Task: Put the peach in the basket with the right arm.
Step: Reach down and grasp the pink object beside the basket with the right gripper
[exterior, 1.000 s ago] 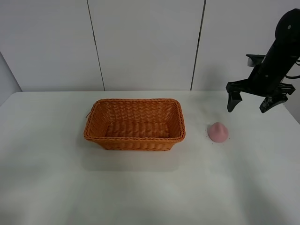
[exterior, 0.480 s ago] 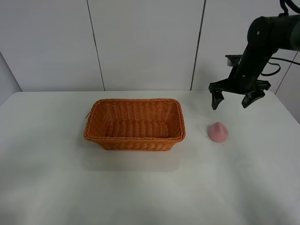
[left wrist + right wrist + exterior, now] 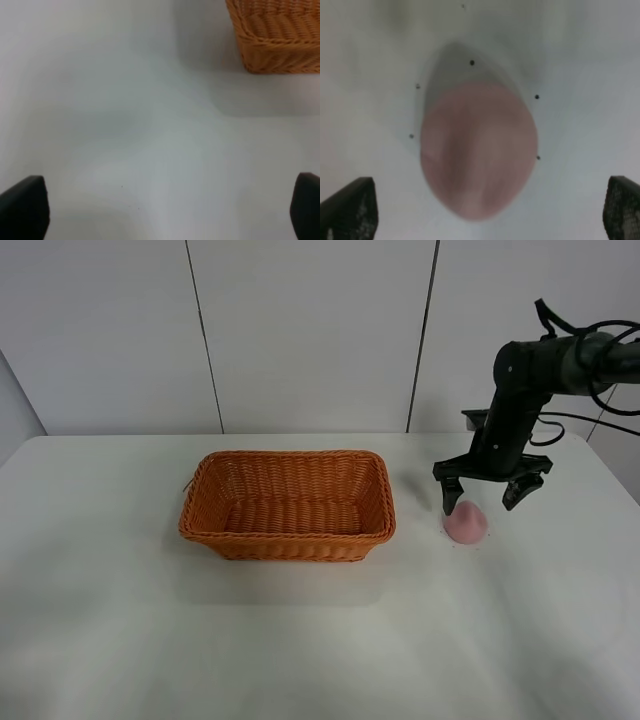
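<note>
The pale pink peach (image 3: 466, 523) rests on the white table to the right of the orange-brown wicker basket (image 3: 288, 504), which has nothing in it. My right gripper (image 3: 485, 496) hangs open just above and behind the peach, one finger on each side of it. In the right wrist view the blurred peach (image 3: 478, 150) fills the middle, between the two dark fingertips (image 3: 347, 207) at the lower corners. The left gripper (image 3: 160, 210) is open over bare table, with a corner of the basket (image 3: 275, 35) visible beyond it. The left arm is out of the exterior high view.
The white table (image 3: 300, 640) runs back to a pale panelled wall. A few tiny dark specks (image 3: 472, 62) lie on the table around the peach. The table's right edge is close to the right arm.
The right arm has swung left and come down from above the table's right side to just over the peach, its gripper staying open. Peach and basket have not moved.
</note>
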Controlling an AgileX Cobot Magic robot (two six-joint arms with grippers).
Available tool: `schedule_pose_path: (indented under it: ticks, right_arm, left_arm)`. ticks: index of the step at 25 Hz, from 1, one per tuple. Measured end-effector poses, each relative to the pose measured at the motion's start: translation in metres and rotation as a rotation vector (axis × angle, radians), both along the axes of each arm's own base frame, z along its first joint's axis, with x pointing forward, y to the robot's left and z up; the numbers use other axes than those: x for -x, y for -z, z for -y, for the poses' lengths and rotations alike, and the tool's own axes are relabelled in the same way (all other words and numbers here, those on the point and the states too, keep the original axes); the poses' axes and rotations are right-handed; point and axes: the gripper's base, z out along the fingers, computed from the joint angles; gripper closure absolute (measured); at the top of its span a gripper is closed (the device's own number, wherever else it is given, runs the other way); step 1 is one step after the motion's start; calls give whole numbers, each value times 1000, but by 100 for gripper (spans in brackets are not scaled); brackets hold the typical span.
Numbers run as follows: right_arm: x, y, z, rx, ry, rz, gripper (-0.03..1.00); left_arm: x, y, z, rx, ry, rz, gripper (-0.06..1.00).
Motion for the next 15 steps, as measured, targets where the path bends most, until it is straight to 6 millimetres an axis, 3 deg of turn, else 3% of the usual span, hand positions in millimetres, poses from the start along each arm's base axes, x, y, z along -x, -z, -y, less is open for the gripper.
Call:
schedule_pose_path:
  ticks: [5,10,13,15]
  right_arm:
    - [-1,33,-1,-3,6,-63,27]
    - [-2,40,-2,-6,9,-74,32]
    - [-2,40,-2,-8,13,-69,57]
    - [-2,40,-2,-6,20,-68,81]
  left_arm:
    - [0,0,0,0,0,0,-4]
    - [0,0,0,0,0,0,-4]
    - [0,0,0,0,0,0,-4]
    - [0,0,0,0,0,0,-4]
